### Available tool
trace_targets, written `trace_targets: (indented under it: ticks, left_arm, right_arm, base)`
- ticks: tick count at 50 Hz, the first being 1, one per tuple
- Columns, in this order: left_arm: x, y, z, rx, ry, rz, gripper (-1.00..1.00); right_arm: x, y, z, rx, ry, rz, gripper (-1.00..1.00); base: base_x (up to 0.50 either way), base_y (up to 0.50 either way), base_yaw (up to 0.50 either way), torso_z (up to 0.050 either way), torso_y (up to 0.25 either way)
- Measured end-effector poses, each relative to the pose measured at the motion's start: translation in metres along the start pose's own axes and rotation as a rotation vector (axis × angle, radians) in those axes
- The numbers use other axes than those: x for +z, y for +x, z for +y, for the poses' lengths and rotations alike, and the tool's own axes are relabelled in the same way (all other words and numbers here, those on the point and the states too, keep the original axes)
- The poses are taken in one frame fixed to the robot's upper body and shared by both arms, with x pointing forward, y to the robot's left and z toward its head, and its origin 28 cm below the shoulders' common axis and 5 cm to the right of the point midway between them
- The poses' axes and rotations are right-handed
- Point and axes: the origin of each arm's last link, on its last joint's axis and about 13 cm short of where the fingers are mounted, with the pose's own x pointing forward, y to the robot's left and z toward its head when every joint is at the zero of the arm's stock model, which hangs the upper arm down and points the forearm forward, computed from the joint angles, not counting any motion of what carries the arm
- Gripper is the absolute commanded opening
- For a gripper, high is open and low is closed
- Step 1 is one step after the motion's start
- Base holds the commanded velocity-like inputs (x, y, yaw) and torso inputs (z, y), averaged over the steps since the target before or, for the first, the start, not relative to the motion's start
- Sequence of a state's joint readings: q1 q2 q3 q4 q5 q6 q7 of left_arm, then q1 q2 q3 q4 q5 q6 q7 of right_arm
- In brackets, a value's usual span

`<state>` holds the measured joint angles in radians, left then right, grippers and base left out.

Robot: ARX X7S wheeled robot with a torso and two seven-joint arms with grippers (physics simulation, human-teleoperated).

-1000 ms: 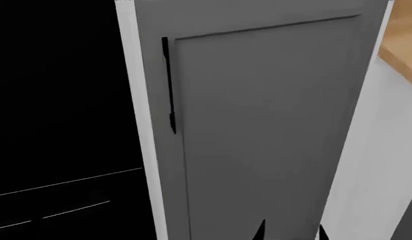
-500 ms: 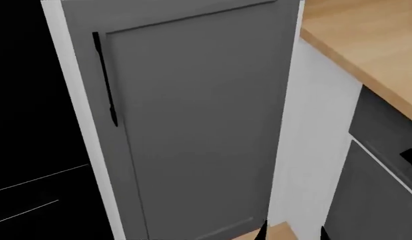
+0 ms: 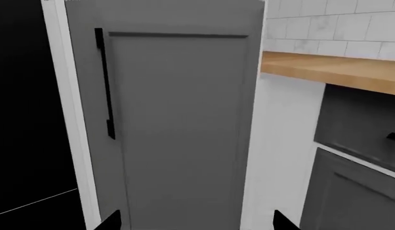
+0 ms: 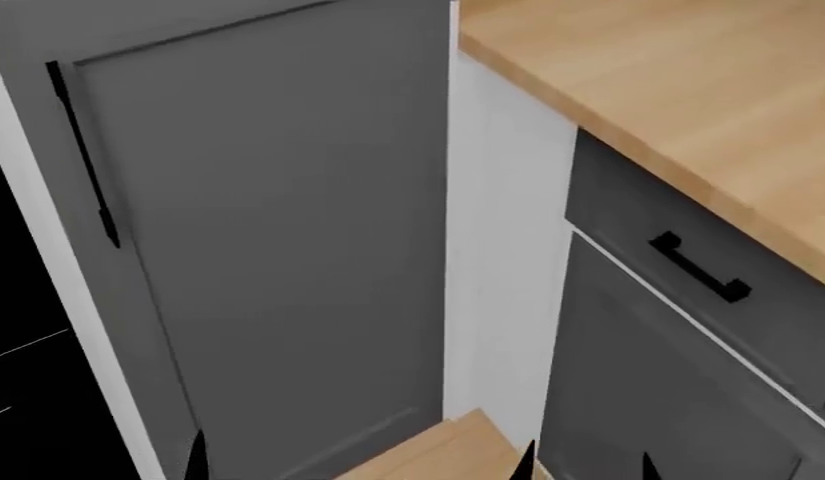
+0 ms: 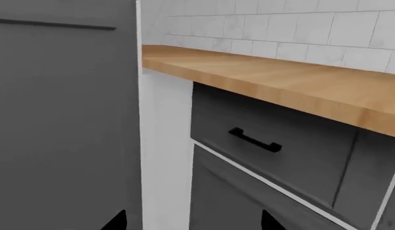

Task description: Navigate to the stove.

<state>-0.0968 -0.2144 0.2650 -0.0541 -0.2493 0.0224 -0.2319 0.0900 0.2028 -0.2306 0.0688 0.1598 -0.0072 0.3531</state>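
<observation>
A tall black appliance front (image 4: 12, 400) with thin pale horizontal lines stood at the far left of the head view. Beside it was a tall grey cabinet door (image 4: 265, 250) with a vertical black bar handle (image 4: 81, 150). A white filler panel (image 4: 499, 260) separated it from a grey drawer (image 4: 692, 290) with a short black pull (image 4: 699, 268), under a wooden countertop (image 4: 679, 90) backed by white tile (image 5: 293, 28). The stove appeared in no view. Only the dark fingertips of the left end effector (image 3: 194, 223) and the right end effector (image 5: 191, 221) showed, held apart and grasping nothing.
</observation>
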Motion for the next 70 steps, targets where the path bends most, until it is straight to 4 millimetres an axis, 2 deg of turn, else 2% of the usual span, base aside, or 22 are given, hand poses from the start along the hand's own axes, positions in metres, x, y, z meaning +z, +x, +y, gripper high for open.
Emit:
trace_targets:
  ticks: [40, 70]
  left_arm:
    - [0.000, 0.012, -0.008, -0.036, -0.006, -0.003, 1.00]
    - [0.001, 0.008, -0.008, -0.043, 0.002, -0.004, 1.00]
  right_arm:
    - [-0.001, -0.007, -0.008, -0.034, -0.001, -0.004, 1.00]
    - [-0.001, -0.015, -0.008, -0.039, -0.008, 0.002, 1.00]
  base:
    - [-0.11, 0.10, -0.50, 0.000, 0.000]
    - [-0.09, 0.12, -0.50, 0.000, 0.000]
